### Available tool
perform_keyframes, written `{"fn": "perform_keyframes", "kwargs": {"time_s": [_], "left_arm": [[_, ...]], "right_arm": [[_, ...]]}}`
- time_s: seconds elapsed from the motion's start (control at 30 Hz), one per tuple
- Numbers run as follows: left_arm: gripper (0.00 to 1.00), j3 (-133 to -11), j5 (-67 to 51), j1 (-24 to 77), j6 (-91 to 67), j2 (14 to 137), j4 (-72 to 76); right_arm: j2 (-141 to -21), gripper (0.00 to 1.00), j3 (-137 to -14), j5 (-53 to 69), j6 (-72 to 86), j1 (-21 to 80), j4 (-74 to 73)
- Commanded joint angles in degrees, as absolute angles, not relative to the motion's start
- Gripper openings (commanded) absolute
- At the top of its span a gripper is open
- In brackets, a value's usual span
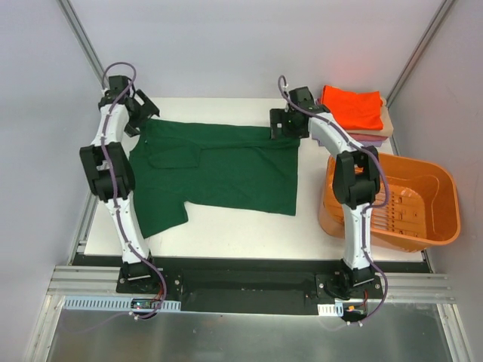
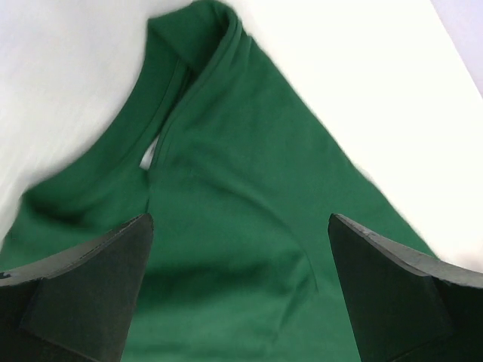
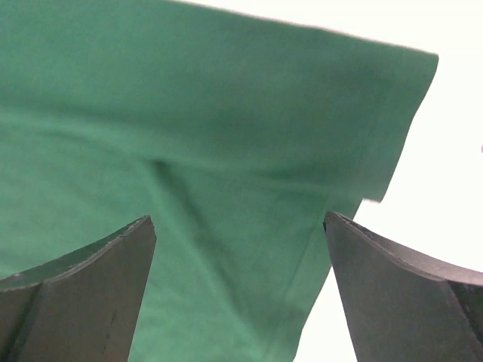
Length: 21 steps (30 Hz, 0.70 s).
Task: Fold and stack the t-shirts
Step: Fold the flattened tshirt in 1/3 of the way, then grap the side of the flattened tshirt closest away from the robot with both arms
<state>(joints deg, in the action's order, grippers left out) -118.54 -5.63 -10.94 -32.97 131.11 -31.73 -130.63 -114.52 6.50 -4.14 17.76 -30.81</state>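
Your arms reach forward along both sides of the green shirt (image 1: pixel 219 170), spread mid-table (image 1: pixel 226 226). The left gripper (image 2: pixel 240 219) hangs over its collar and the right gripper (image 3: pixel 239 220) over its far-right corner, jaws wide apart, empty. Right of it sits the basket (image 1: pixel 445 196); beyond, the orange shirt (image 1: pixel 352 105) tops a folded stack.

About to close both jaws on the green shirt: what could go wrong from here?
1. The left jaws stand open over the doubled collar of the green shirt; closing there may pinch one layer only.
2. The right jaws stand open by the shirt's corner; a shallow grip could slip and skew the fold.
3. The folded orange shirt lies close beside the right arm; a swing might disturb it.
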Motion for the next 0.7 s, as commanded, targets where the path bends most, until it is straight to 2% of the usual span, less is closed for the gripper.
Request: {"fn": "perform_keyframes", "kwargs": {"time_s": [0.0, 0.2, 0.4, 0.53, 0.67], "left_arm": [[0.99, -105.25, -1.15, -11.08, -34.27, 109.72, -32.61], [0.99, -72.22, 3.60, -10.03, -41.56, 82.14, -32.17], [0.99, -42.05, 4.93, -8.18, -49.56, 54.36, -31.99], [0.99, -32.98, 5.44, -8.35, -50.79, 40.11, -36.28], [0.99, -27.96, 12.55, -8.44, -56.06, 36.91, -42.70]], "right_arm": [[-114.20, 0.96, -104.97, 0.37, -10.80, 23.72, -29.45], [-98.90, 0.96, -86.26, -18.88, -7.92, 31.19, -25.06], [-83.87, 0.96, -64.10, -17.75, -0.09, 32.70, -14.08], [-77.18, 0.96, -55.39, -20.91, 4.65, 32.70, -9.86], [-74.88, 0.96, -52.56, -19.61, 5.10, 32.52, -8.09]]}}
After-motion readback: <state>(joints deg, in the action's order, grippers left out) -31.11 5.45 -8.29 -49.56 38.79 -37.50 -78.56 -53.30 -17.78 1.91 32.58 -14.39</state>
